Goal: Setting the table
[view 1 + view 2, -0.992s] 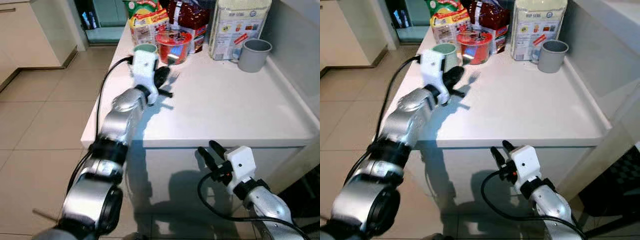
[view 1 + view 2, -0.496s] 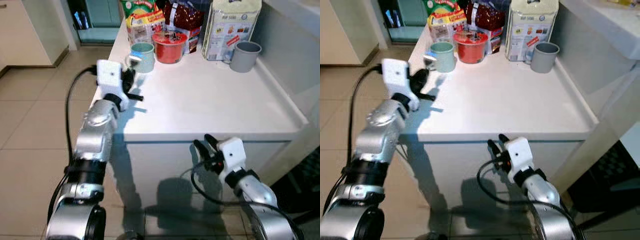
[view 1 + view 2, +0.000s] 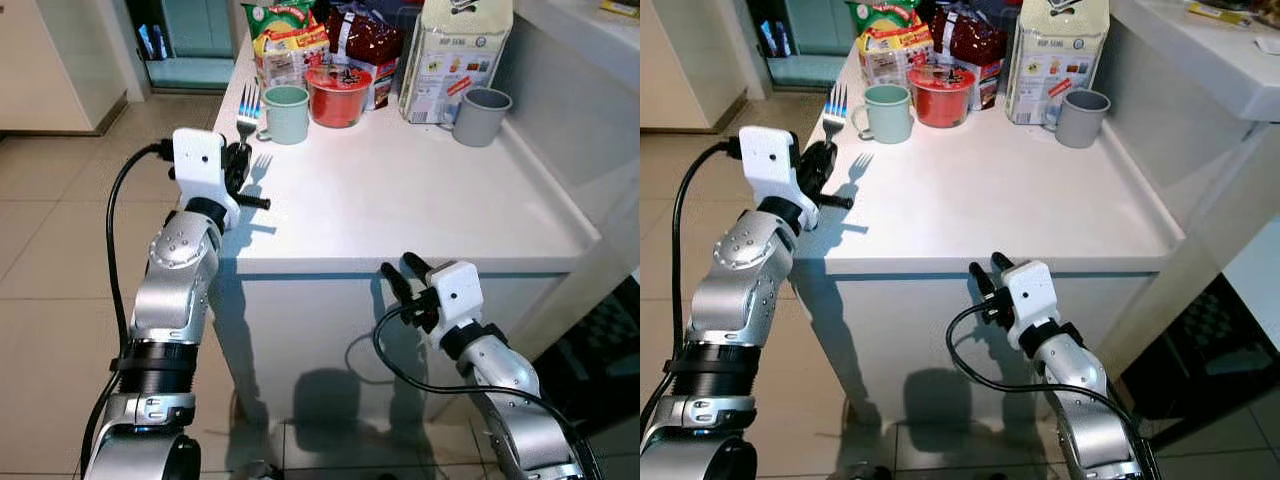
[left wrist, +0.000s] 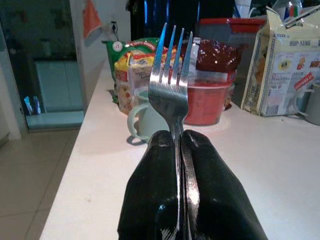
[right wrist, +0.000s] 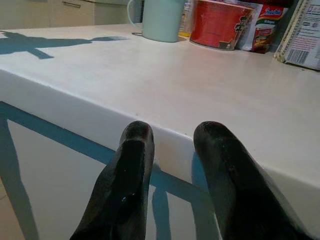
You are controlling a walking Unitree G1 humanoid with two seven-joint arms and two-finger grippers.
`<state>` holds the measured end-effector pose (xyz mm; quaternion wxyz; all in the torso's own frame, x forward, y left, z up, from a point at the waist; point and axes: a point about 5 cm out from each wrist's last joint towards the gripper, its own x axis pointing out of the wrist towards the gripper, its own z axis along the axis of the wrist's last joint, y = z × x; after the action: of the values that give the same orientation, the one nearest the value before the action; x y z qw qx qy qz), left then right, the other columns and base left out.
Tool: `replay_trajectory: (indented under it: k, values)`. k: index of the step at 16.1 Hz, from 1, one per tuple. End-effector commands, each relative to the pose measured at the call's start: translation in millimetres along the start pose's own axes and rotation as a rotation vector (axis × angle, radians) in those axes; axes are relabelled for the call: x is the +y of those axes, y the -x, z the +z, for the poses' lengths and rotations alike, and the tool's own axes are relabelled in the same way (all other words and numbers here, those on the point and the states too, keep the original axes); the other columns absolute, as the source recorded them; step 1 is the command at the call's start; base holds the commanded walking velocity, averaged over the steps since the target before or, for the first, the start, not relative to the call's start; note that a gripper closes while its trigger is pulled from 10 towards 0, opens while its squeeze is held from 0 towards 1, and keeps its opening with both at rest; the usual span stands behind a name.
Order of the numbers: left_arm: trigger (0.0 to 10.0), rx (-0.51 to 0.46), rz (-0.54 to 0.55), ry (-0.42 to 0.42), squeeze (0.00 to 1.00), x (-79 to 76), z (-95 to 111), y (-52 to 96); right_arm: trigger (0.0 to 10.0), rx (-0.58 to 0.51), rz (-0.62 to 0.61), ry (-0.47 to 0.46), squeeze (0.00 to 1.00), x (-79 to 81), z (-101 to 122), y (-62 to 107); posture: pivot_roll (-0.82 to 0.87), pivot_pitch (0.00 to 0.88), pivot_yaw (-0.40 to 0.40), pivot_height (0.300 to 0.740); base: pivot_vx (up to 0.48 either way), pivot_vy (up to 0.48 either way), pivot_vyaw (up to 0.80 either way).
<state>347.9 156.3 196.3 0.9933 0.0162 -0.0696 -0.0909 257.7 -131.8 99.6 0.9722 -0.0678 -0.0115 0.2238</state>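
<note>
Fork (image 4: 171,87) stands tines-up, pinched in the left pincer (image 4: 181,150) at the tabletop (image 3: 420,200) edge, likely for laying down; right pincer (image 5: 172,137) hangs spread below.

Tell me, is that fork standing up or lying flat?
Upright: the left gripper pinches the fork by its handle, tines pointing up.

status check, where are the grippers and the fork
Left gripper shut on fork, tines up, at table's left edge. Right gripper open, below front edge. Green mug nearby.
</note>
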Motion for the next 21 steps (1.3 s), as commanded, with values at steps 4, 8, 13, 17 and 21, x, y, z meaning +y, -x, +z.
replay_trajectory:
  k: [4, 8, 13, 17, 21]
  values:
    - [0.0, 0.007, -0.013, 0.008, 0.00, -3.3, -1.2, 3.1, 10.0, -0.007, -0.010, -0.012, 0.00, -1.8, -0.2, -7.0, 0.10, 0.000, 0.004, 0.740, 0.000, 0.000, 0.00]
    - [0.0, 0.006, -0.014, 0.014, 0.00, -4.3, -0.6, 2.7, 10.0, -0.006, -0.012, -0.016, 0.00, -2.4, -1.4, -6.8, 0.09, 0.000, 0.006, 0.740, -0.328, 0.000, 0.00]
    - [0.0, 0.008, -0.022, 0.018, 0.00, -5.9, 0.8, 0.5, 10.0, -0.004, -0.016, -0.019, 0.00, -2.1, -2.7, -5.1, 0.09, 0.000, 0.010, 0.740, -0.472, 0.000, 0.00]
    - [0.0, 0.013, -0.032, 0.022, 0.00, -6.9, 0.4, -0.3, 10.0, -0.001, -0.013, -0.020, 0.00, -1.3, -3.3, -4.4, 0.09, 0.000, 0.008, 0.740, -0.224, 0.000, 0.00]
    - [0.0, 0.013, -0.065, -0.020, 0.00, -11.6, 0.8, -0.7, 10.0, 0.000, -0.010, -0.022, 0.00, -0.7, -3.6, -3.5, 0.09, 0.000, 0.011, 0.740, 0.000, -0.360, 0.00]
